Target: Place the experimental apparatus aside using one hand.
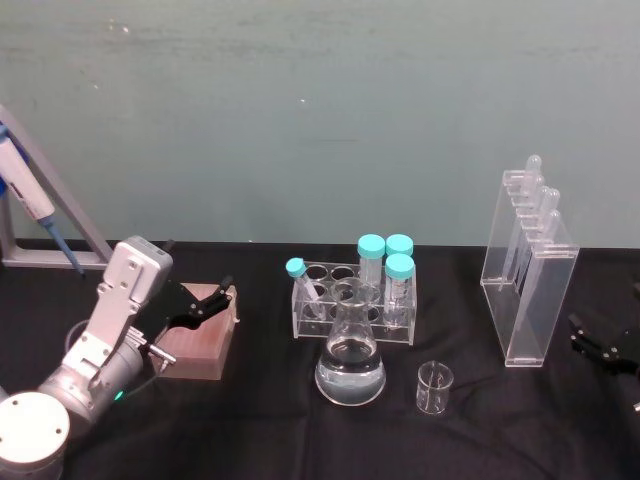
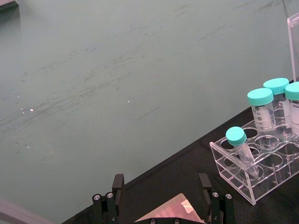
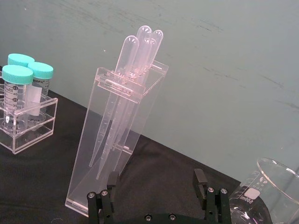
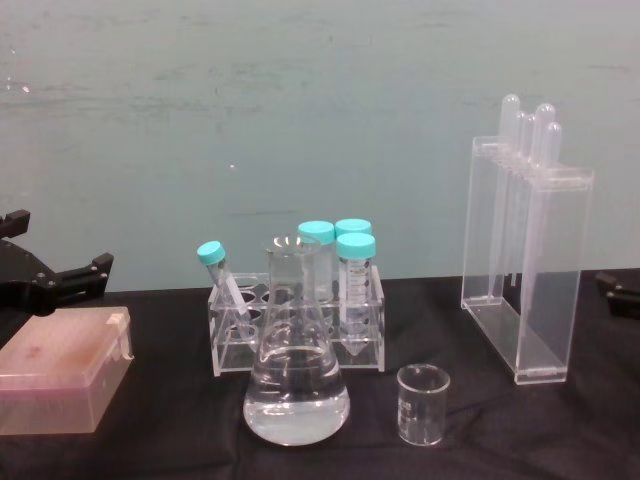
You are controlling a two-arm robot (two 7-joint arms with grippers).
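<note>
- The right end effector [image 3: 156,178], jaws wide and empty, hovers at the right edge of the black counter [image 1: 270,420], near the tall clear acrylic stand of pipettes [image 1: 527,270]. I judge that this narrow stand could topple if it is nudged or gripped high.
- The large conical glass flask of clear liquid [image 4: 296,385] and the small graduated glass beaker [image 4: 421,405] stand near each other at centre front. A sweeping arm could knock them over and spill the liquid.
- The left end effector [image 2: 161,184], also wide, hovers over a pink box [image 4: 60,375] at the left.
- The chest view shows the flask's liquid level side-on, while the head view shows the gaps between the pieces. The right wrist view shows the pipettes hanging in the stand.
</note>
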